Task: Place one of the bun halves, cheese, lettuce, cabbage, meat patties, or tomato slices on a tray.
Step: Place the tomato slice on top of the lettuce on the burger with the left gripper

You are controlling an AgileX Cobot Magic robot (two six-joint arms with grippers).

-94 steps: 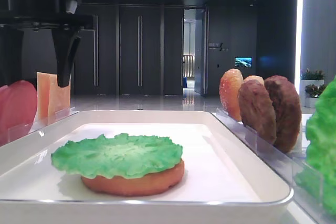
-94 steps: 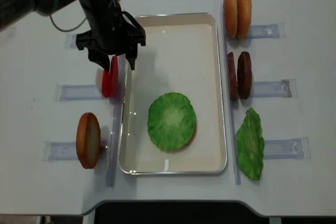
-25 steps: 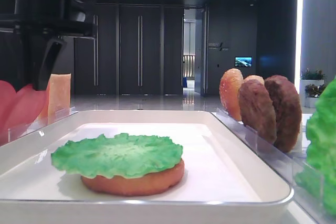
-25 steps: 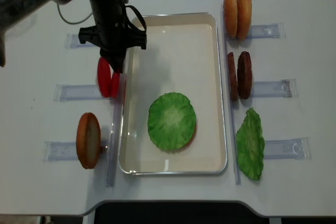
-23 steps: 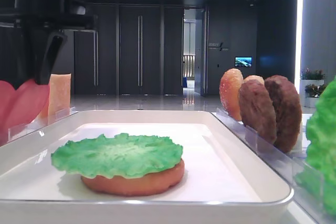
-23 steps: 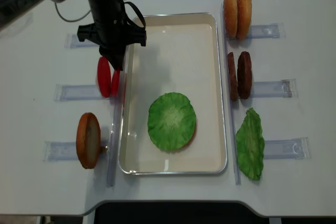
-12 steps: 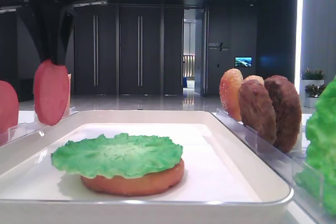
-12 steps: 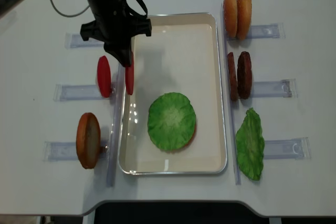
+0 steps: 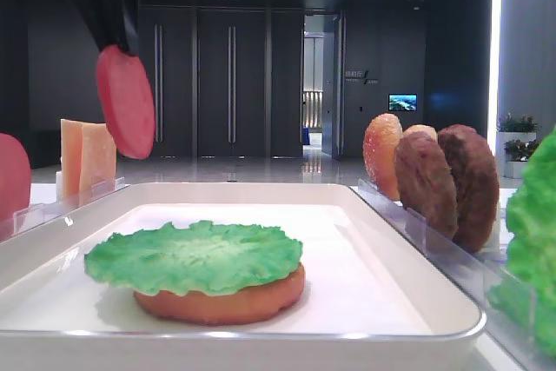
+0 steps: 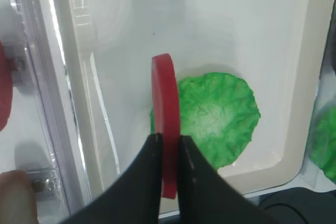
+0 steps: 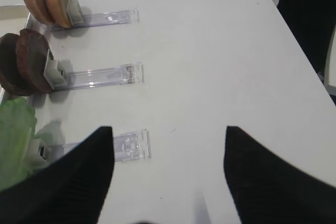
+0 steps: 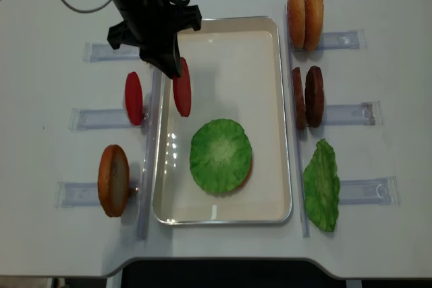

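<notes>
Left gripper: earlier open and low beside the left racks, now closed on a tomato slice and raised toward the upper left of the frame.
Held tomato slice: lifted out of its rack, now hanging on edge in the air over the left part of the tray.
Remaining tomato slice: where two stood together, one now stands alone in the rack.
Cheese: earlier partly hidden behind the gripper, now in plain view at the left edge.
</notes>
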